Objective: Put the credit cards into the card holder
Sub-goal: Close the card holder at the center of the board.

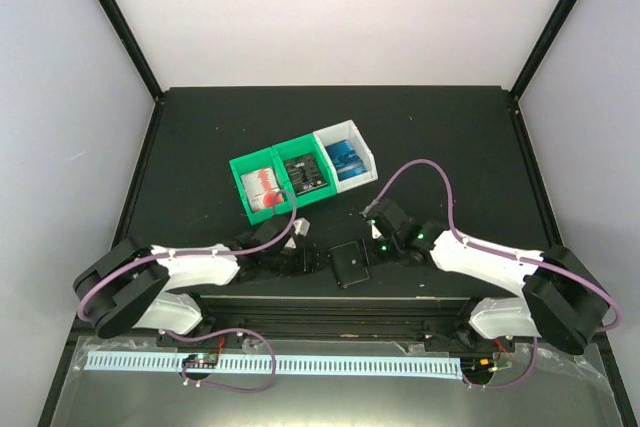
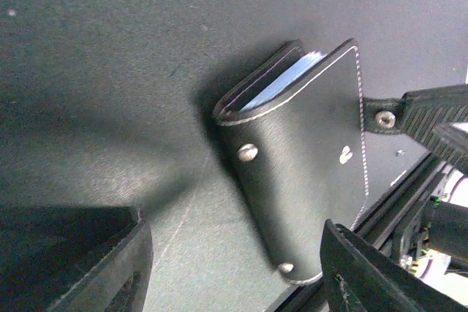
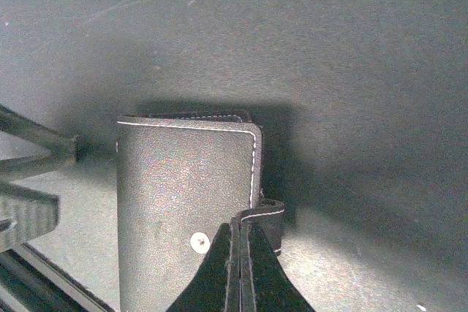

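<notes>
Lower centre of the overhead view, card holder: black, folded shut, lying flat on the black table close to its near edge, between the tips of the two arms.
card holder, left wrist view: fills the middle and right of the frame; white stitching runs along the rim, three metal studs sit on the cover, and a pale blue inner edge shows at the upper end.
strap: a short black tab with its own snap stud, sticking out from the right side of the card holder.
right gripper: at the bottom centre of its own view, jaws pressed together and pinched on the strap where it leaves the edge of the card holder; in the left wrist view a ribbed finger reaches in from the right edge onto that tab.
left gripper: jaws apart, nothing clamped between them — one finger at the lower left of its view, the other at the lower right, just beside the lower corner of the card holder; whether it touches cannot be told.
cards, upper centre of the overhead view: red-and-white cards in the left compartment of the green bin, black cards in its right compartment, blue cards in the white bin joined to it — all well apart from the card holder.
</notes>
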